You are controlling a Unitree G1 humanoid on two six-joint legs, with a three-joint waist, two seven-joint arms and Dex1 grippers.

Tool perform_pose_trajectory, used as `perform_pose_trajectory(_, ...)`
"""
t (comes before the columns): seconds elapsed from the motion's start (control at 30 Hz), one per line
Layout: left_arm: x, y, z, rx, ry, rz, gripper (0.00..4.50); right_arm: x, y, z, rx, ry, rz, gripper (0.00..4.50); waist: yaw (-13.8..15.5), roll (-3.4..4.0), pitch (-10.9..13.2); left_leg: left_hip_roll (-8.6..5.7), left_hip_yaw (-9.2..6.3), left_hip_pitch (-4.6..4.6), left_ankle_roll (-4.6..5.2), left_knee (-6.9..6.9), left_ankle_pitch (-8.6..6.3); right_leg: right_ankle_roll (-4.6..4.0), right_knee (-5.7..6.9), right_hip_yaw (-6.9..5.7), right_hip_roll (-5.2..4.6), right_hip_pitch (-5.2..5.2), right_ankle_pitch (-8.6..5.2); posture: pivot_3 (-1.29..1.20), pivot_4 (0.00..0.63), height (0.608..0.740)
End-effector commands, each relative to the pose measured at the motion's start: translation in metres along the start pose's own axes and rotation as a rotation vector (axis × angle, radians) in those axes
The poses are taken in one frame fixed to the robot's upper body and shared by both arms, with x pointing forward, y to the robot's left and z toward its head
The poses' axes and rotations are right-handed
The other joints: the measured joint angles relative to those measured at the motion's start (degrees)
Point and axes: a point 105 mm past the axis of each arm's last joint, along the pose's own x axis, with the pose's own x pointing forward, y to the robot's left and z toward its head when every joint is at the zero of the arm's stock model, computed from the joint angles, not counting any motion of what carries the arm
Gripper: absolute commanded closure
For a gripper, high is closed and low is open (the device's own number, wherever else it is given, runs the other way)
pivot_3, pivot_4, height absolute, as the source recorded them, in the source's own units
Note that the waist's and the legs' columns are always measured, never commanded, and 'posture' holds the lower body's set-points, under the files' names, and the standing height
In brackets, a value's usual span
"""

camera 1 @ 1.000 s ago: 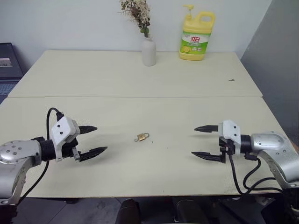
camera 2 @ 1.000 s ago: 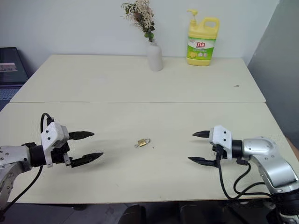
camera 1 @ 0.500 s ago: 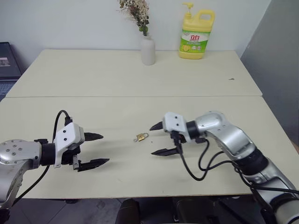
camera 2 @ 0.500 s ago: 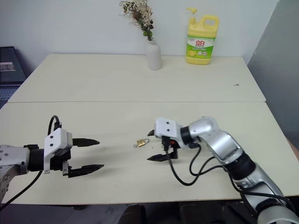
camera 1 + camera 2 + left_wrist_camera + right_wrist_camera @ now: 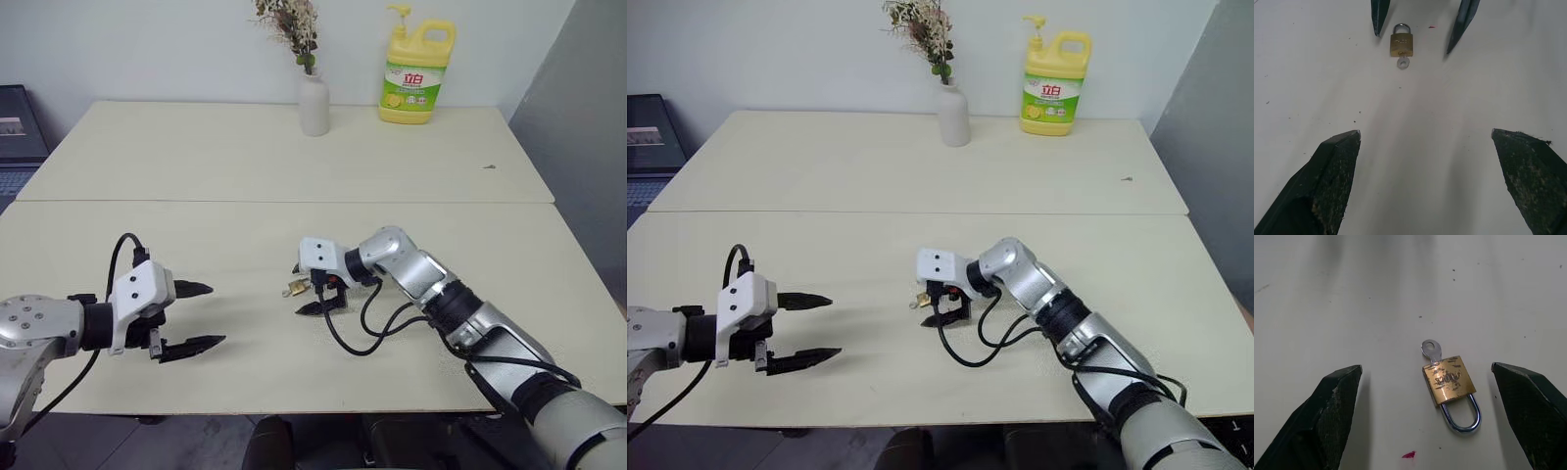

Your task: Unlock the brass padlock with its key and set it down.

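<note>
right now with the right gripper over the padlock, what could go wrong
The brass padlock lies flat on the table between the open right gripper fingers; being tiny, it may slide or get pushed aside instead of gripped. The key sticks out of its base, so a clumsy close could knock it out. The left gripper waits apart.

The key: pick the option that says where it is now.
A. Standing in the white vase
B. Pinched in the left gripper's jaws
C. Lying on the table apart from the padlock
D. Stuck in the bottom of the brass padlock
D: the right wrist view shows the key with its round head sticking out of the brass padlock at the end opposite the shackle, both lying flat on the table.
</note>
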Motion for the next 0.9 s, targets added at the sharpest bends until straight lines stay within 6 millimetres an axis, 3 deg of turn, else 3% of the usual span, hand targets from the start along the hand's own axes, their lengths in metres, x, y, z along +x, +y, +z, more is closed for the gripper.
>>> perform_pose_trajectory(0.03, -0.003, 0.002, 0.007, 0.045, -0.008, 0.021, 0.0, 0.001, -0.009, 0.01, -0.063, -0.001, 0.002, 0.04, -0.04, 0.0, 0.0, 0.0, 0.0, 0.0, 0.0, 0.0, 0.0, 0.0, 0.0, 0.0, 0.0, 0.0, 0.0, 0.0, 0.15, 0.74)
perform_pose_trajectory(0.23, -0.001, 0.003, 0.007, 0.05, -0.011, 0.023, 0.0, 0.007, -0.012, -0.003, -0.046, 0.049, 0.025, 0.04, -0.25, -0.01, -0.01, 0.01, -0.01, 0.01, 0.0, -0.01, 0.0, -0.01, 0.02, -0.01, 0.01, 0.0, 0.0, 0.0, 0.15, 0.74)
perform_pose_trajectory(0.33, 0.0, 0.003, 0.007, 0.052, -0.01, 0.025, 0.0, 0.008, -0.012, -0.006, -0.011, 0.049, 0.035, 0.55, -0.32, -0.01, -0.01, 0.01, -0.01, 0.03, 0.0, -0.01, 0.0, -0.01, 0.05, -0.01, 0.0, 0.01, 0.0, 0.0, 0.15, 0.74)
perform_pose_trajectory(0.6, 0.004, 0.004, 0.006, 0.055, -0.003, 0.014, 0.0, 0.009, -0.009, -0.01, 0.009, 0.058, 0.048, 3.37, -0.55, -0.01, -0.01, 0.01, -0.05, 0.07, 0.0, 0.01, 0.0, 0.0, 0.14, -0.03, 0.01, 0.03, 0.01, 0.0, 0.15, 0.74)
perform_pose_trajectory(0.63, 0.004, 0.004, 0.006, 0.055, -0.003, 0.012, 0.0, 0.009, -0.009, -0.01, 0.011, 0.058, 0.043, 3.57, -0.57, -0.01, -0.01, 0.01, -0.05, 0.07, 0.0, 0.02, 0.0, 0.0, 0.14, -0.03, 0.01, 0.03, 0.01, 0.0, 0.15, 0.74)
perform_pose_trajectory(0.8, 0.008, 0.006, 0.009, 0.037, -0.034, 0.019, 0.0, -0.003, -0.012, -0.007, 0.002, 0.022, -0.023, 3.57, -0.41, -0.01, -0.01, 0.0, -0.09, 0.05, 0.0, 0.02, 0.0, -0.01, 0.14, -0.05, 0.01, 0.03, 0.01, 0.0, 0.15, 0.74)
perform_pose_trajectory(0.9, 0.011, 0.009, 0.017, -0.001, -0.09, 0.029, 0.0, -0.027, -0.01, -0.005, -0.031, -0.037, -0.126, 3.57, 0.18, -0.01, -0.01, -0.03, -0.11, -0.02, 0.0, 0.03, 0.0, 0.0, 0.12, -0.06, -0.01, 0.03, 0.01, 0.0, 0.15, 0.74)
